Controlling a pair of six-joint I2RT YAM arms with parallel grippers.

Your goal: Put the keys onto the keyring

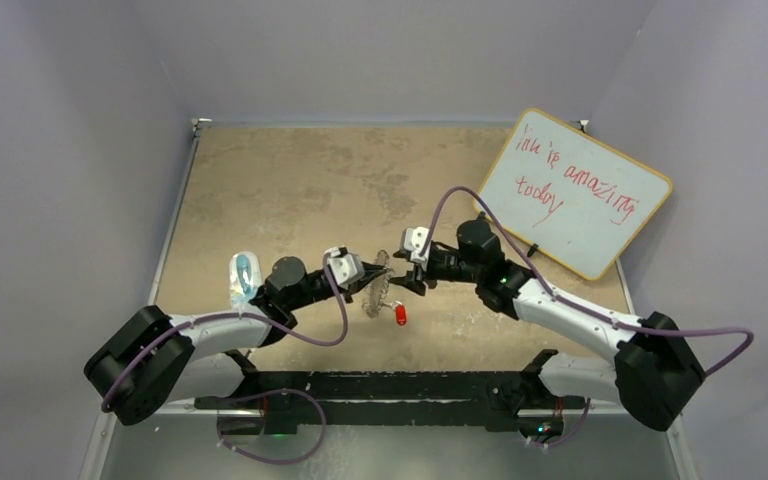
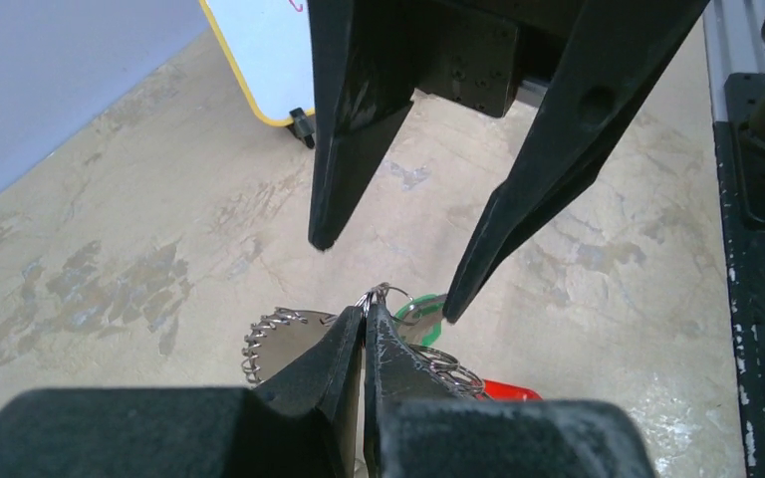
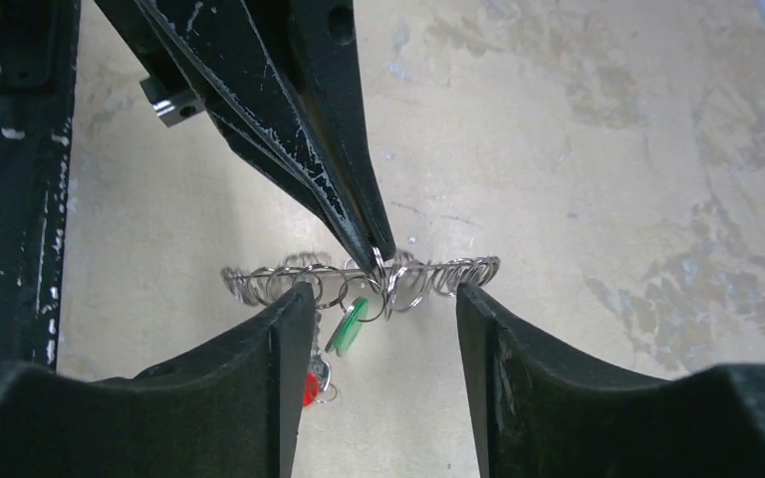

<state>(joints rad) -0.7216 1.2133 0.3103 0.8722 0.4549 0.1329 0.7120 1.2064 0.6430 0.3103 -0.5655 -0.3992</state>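
My left gripper [image 2: 367, 311] is shut on the rim of the keyring [image 2: 281, 339], a flat silvery ring fringed with small wire loops, and holds it upright above the table. In the right wrist view the keyring [image 3: 458, 271] is edge-on, with the left fingers [image 3: 359, 214] pinching its top. A green-headed key [image 3: 351, 327] dangles from one loop. A red-headed key [image 3: 311, 386] hangs lower, partly behind my right finger. My right gripper [image 3: 383, 291] is open, its fingers either side of the ring. From above, the red key [image 1: 400, 316] shows under both grippers.
A whiteboard [image 1: 580, 195] with a yellow frame and red writing leans at the back right. A clear bluish plastic object [image 1: 243, 277] lies by the left arm. The black base rail [image 1: 380, 395] runs along the near edge. The tabletop [image 1: 310, 190] is mottled tan.
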